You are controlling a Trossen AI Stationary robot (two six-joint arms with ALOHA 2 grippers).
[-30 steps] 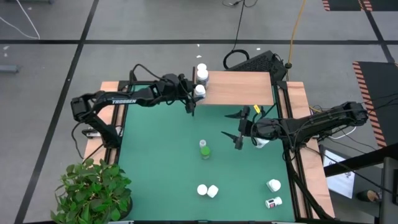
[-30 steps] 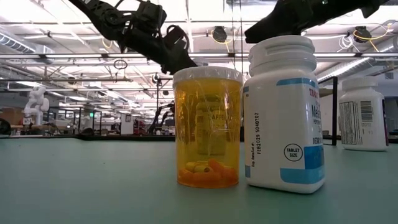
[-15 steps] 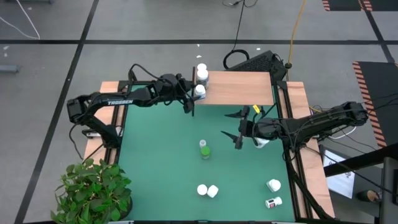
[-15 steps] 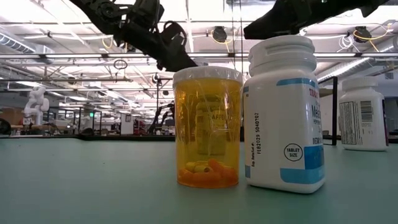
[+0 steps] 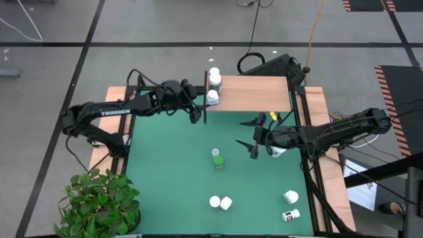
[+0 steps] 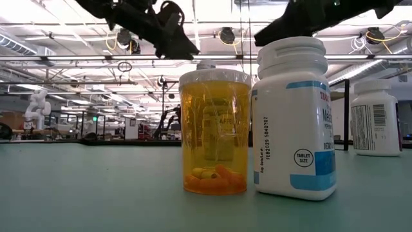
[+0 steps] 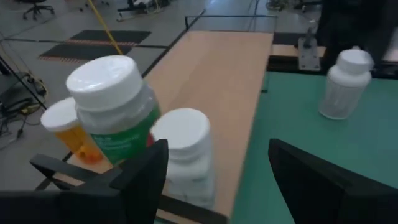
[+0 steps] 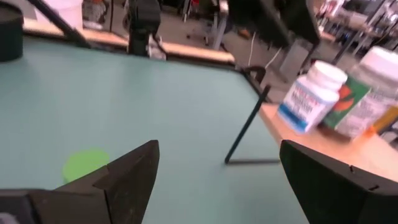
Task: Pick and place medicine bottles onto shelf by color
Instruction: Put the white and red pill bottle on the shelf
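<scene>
The shelf (image 5: 254,93) is standing along the table's (image 5: 172,172) far edge. Three bottles (image 5: 213,87) are sitting on the shelf's left end, one behind another. The left gripper (image 5: 199,110) is hanging just left of that end, and the right gripper (image 5: 253,137) is hovering over the table's right half, in front of the shelf. A capped bottle (image 5: 216,158) is standing near the table's middle, left of the right gripper. Two more bottles (image 5: 221,202) are sitting side by side near the front edge, and another two (image 5: 291,205) are lying at the front right corner. A potted plant (image 5: 99,205) is sitting at the front left corner.
</scene>
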